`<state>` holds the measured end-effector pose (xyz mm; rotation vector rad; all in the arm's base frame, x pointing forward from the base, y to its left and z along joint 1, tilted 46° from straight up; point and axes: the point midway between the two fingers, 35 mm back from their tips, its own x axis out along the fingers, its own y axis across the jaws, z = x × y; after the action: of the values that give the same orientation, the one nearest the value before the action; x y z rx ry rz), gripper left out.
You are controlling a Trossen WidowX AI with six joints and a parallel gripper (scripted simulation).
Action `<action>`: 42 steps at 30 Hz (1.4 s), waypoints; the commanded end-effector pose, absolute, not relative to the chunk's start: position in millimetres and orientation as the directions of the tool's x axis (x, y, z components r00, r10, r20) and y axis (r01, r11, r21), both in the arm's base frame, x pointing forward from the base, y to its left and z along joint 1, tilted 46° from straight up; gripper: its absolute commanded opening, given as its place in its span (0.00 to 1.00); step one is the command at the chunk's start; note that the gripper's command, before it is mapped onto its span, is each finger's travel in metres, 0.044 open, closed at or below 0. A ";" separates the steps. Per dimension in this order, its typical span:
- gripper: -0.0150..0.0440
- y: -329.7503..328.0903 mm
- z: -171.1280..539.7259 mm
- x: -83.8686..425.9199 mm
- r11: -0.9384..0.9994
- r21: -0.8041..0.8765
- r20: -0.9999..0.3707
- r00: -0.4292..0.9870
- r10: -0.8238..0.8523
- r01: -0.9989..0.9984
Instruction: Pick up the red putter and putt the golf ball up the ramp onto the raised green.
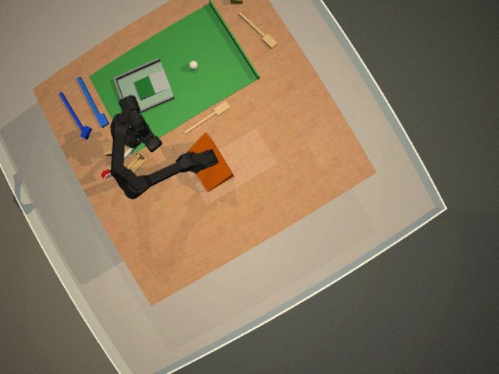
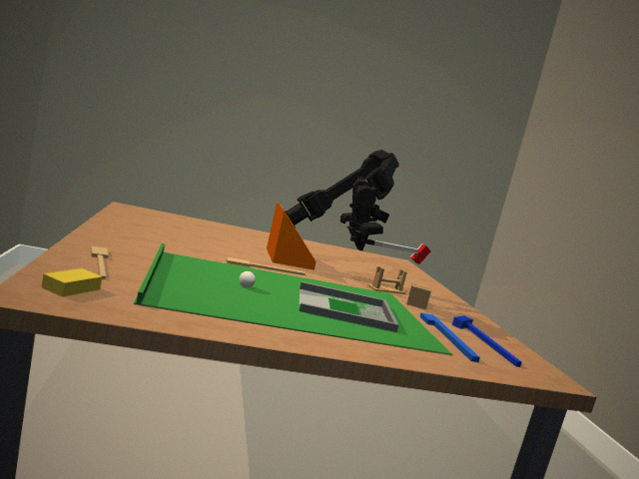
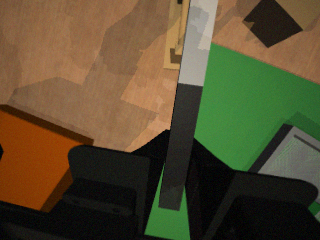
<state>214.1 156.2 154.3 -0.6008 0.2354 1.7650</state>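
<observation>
While the arm hangs above the table's far side, these points hold:

Gripper: the black parallel-jaw gripper point(image 2: 362, 241) points down, nearly closed, clamped on the dark grip end of the putter shaft.

Putter: the red-headed putter with a grey shaft point(image 2: 399, 247) is lifted off the wood, sticking out level from the jaws; its red head point(image 1: 105, 174) is at the end farthest from them. In the wrist view the shaft point(image 3: 187, 100) runs straight up between the two fingers.

Below the gripper: a small tan wooden rack point(image 2: 389, 278) and a tan cube point(image 2: 418, 296) beside it.

Green: the grey-walled raised green platform point(image 2: 347, 304) sits on the green felt mat point(image 2: 217, 296), near the gripper.

Ball: the white golf ball point(image 2: 247, 278) rests on the mat, well apart from the gripper, beyond the platform.

Wedge: the orange wedge block point(image 2: 287, 241) stands just beside the arm.

Farther out: two blue putters point(image 2: 472, 338) lie beyond the cube.
</observation>
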 end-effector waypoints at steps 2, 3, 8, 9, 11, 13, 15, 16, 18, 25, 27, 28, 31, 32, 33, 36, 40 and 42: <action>0.25 139.8 138.5 234.7 -0.189 -0.038 -0.541 -0.139 0.830 -0.981; 0.25 135.8 134.9 238.8 -0.167 -0.012 -0.547 -0.133 0.826 -0.986; 0.25 112.1 115.6 258.8 -0.046 0.109 -0.581 -0.101 0.807 -0.993; 0.25 106.8 111.5 262.5 -0.020 0.131 -0.588 -0.094 0.803 -0.991; 0.25 95.8 103.2 269.3 0.031 0.175 -0.601 -0.082 0.795 -0.984; 0.25 84.4 94.7 275.5 0.082 0.218 -0.614 -0.071 0.786 -0.972; 0.25 72.8 86.1 281.0 0.134 0.260 -0.626 -0.061 0.778 -0.956; 0.25 67.9 82.0 283.3 0.159 0.283 -0.630 -0.059 0.774 -0.946; 0.25 57.9 73.8 287.5 0.208 0.327 -0.640 -0.055 0.767 -0.922; 0.25 22.1 43.9 297.5 0.371 0.468 -0.669 -0.047 0.742 -0.802; 0.25 11.7 35.1 299.1 0.414 0.502 -0.676 -0.046 0.736 -0.759; 0.25 6.4 30.7 299.7 0.435 0.519 -0.679 -0.046 0.733 -0.736; 0.25 -9.2 17.2 300.5 0.494 0.564 -0.688 -0.046 0.724 -0.662; 0.25 -14.4 12.7 300.4 0.512 0.578 -0.691 -0.047 0.722 -0.635; 0.25 -19.5 8.1 300.3 0.530 0.591 -0.693 -0.048 0.719 -0.608; 0.25 -34.9 -5.7 298.8 0.579 0.626 -0.700 -0.050 0.712 -0.522; 0.25 -54.9 -24.3 294.9 0.633 0.663 -0.707 -0.055 0.705 -0.400; 0.25 -64.6 -33.7 292.1 0.655 0.676 -0.709 -0.058 0.702 -0.336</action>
<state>294.4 -46.0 -18.2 0.2536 1.3294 0.9587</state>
